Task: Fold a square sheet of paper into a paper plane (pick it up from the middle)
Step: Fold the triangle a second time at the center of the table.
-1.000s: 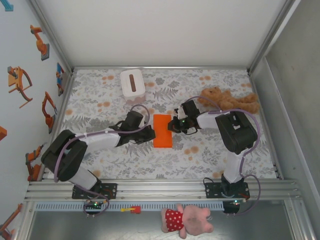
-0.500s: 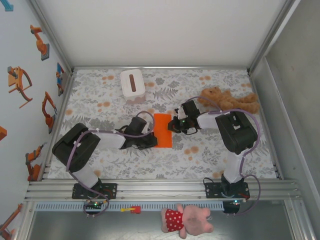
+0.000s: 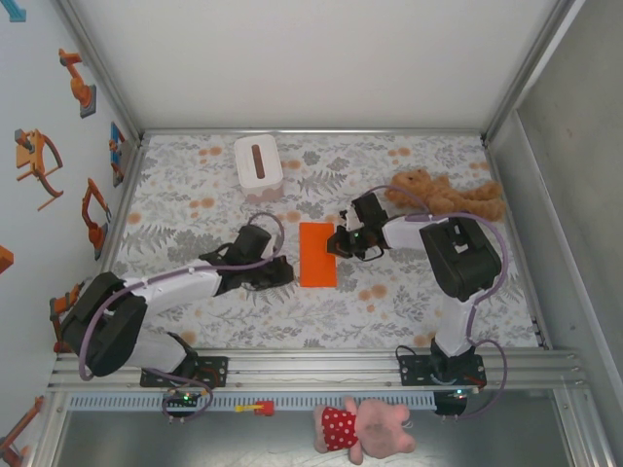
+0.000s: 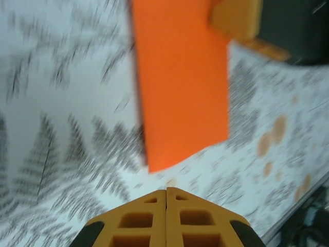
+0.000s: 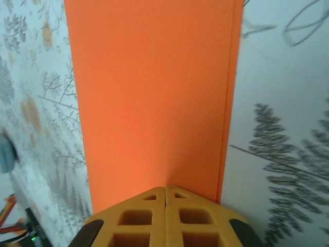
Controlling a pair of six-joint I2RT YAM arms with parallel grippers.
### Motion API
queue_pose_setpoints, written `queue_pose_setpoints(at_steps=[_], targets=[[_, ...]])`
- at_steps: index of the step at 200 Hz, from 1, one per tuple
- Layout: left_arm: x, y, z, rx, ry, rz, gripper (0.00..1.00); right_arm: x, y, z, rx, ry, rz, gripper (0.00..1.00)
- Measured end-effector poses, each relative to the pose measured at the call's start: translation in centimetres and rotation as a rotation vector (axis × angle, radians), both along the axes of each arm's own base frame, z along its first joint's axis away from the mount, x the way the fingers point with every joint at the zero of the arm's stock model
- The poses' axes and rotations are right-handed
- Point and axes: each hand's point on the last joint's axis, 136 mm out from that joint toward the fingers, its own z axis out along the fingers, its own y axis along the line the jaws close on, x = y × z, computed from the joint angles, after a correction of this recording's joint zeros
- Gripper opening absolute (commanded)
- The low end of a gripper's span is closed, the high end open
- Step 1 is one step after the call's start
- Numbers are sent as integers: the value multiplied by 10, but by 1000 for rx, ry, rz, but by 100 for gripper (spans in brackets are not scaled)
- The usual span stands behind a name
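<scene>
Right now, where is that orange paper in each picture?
Top external: the orange paper lies near the centre.
Left wrist: upper centre, cut by the top edge.
Right wrist: upper centre, reaching down to the right gripper.
Shared landmark: that right gripper, at the paper's edge.

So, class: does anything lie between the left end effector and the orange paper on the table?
Nothing visible does. Only bare patterned tablecloth separates the left end effector from the orange paper; the tissue box and plush toy sit well away.
</scene>
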Motion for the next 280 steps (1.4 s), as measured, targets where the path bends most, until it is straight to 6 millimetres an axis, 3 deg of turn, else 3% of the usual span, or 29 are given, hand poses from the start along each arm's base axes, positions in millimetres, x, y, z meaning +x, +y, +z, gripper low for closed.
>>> queue_pose_setpoints(at_steps=[28,57,62,68,84,132,154,224,280], targets=[[35,-2,24,-48,-49,74,26,4,-12,15,-61,-20,-40,19],[54,-10,20,-53,-20,100,34,10,-18,60,-53,-116,-84,35],[56,-12,19,-55,-14,100,35,11,-19,68,-50,-139,-92,45],[59,-16,17,-58,-5,99,35,12,-21,76,-45,-161,-99,51],[68,-25,13,-59,11,95,36,7,-29,87,-45,-190,-135,53],[101,-53,7,-56,43,83,33,-39,-60,54,-98,-95,-213,50],[110,-58,-4,-37,70,87,31,-49,-65,48,-89,-68,-241,48],[108,-53,-46,23,194,114,30,-58,-55,38,7,-6,-288,43],[109,-53,-47,12,229,156,29,-77,-41,23,14,72,-262,41]])
